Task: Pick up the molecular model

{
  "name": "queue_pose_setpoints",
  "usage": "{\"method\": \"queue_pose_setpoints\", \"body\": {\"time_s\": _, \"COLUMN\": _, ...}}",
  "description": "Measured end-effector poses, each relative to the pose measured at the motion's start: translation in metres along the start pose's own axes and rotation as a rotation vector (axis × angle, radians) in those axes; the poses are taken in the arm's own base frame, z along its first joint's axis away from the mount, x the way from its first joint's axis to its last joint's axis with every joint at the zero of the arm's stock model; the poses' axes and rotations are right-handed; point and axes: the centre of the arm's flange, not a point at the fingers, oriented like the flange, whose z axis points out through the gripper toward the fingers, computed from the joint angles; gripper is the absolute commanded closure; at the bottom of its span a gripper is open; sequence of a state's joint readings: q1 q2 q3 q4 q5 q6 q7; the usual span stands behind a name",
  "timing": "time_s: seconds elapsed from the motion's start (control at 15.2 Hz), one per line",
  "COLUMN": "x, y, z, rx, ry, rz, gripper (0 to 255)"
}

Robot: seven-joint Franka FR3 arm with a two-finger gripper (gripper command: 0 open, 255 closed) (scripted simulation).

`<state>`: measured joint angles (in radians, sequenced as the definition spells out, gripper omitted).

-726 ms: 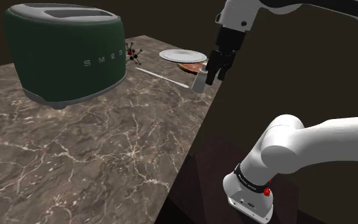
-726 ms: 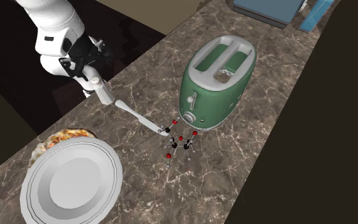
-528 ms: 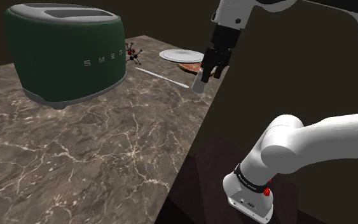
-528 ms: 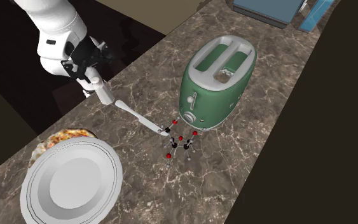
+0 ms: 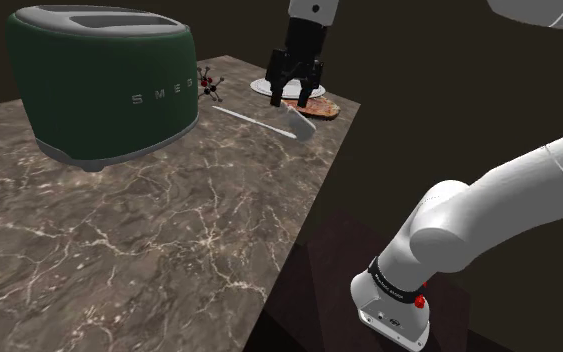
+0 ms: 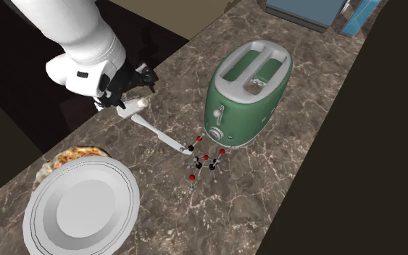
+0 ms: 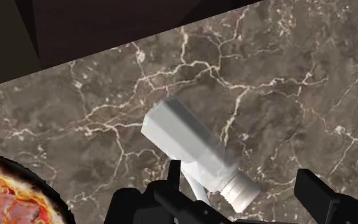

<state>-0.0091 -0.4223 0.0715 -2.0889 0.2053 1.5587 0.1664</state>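
The black hand (image 6: 132, 81) hung over a white bottle beside a knife on the brown stone desk (image 6: 260, 181). The molecular model (image 6: 206, 162) lay by the knife's tip, just beside a green toaster (image 6: 247, 94). To the left, a grey plate (image 6: 82, 206) partly covered a pizza (image 6: 64, 158).

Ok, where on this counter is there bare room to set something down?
The widest bare stretch of counter lies along the toaster's long side, toward the shoulder camera. Another lies beyond the molecular model, away from the plate. Crowded: the toaster's end, where model, knife, plate and pizza cluster near the open gripper.
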Motion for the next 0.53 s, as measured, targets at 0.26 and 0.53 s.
{"method": "queue_pose_setpoints", "body": {"time_s": 0.26, "x": 0.053, "y": -0.011, "z": -0.006, "rx": 0.039, "ry": -0.025, "rz": 0.049, "gripper": 0}}
{"method": "queue_pose_setpoints", "body": {"time_s": 0.53, "x": 0.106, "y": -0.019, "z": -0.014, "rx": 0.078, "ry": -0.051, "rz": 0.099, "gripper": 0}}
